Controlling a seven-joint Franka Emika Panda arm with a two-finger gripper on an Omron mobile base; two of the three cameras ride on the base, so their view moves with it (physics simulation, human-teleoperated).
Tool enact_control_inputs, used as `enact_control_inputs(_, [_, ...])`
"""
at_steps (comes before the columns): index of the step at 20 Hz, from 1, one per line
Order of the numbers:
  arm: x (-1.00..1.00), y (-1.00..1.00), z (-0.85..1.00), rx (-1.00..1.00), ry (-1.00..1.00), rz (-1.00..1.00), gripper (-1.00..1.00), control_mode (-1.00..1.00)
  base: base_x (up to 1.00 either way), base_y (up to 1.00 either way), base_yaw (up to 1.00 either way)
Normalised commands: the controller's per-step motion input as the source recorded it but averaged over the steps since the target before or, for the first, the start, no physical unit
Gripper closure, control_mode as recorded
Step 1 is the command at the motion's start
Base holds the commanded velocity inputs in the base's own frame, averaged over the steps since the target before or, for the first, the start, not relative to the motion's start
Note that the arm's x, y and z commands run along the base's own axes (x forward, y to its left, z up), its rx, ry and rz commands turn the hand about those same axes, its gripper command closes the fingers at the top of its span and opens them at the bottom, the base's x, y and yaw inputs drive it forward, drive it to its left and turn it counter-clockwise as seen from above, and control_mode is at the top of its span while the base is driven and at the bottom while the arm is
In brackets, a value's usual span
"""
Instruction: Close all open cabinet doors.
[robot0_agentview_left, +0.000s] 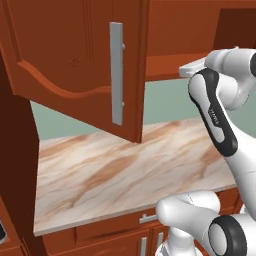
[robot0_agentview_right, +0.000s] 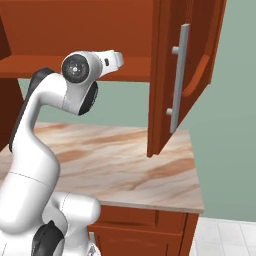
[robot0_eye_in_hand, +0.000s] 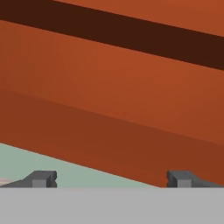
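My jaws spread wide, empty, near cabinet underside; open cabinet door beside, handle vertical; door hangs above bench.

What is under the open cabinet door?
Under the open cabinet door lies the bare marble counter, with the pale green wall behind. The door itself covers part of the cabinet's inside, so that stays unseen.

No legible text, labels, brands, numbers or signs. One small grey mark on the arm's dark link in the left base view; too small and blurred to read. Cabinet door, handle and counter carry no writing.
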Motion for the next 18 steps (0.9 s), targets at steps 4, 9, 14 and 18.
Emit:
enact_control_inputs(4, [0.0,0.0,0.0,0.0,0.0,0.0,-1.0,1.0,-0.06,-0.15,0.0])
enact_control_inputs(9, [0.0,0.0,0.0,0.0,0.0,0.0,-1.0,1.0,0.1,0.13,-0.01])
enact_control_inputs(14, [-0.35,0.1,0.0,0.0,-0.01,0.0,-1.0,-1.0,0.0,0.08,0.0])
enact_control_inputs(18, [-0.74,0.0,0.0,0.0,-0.15,0.0,-1.0,-1.0,0.0,0.0,0.0])
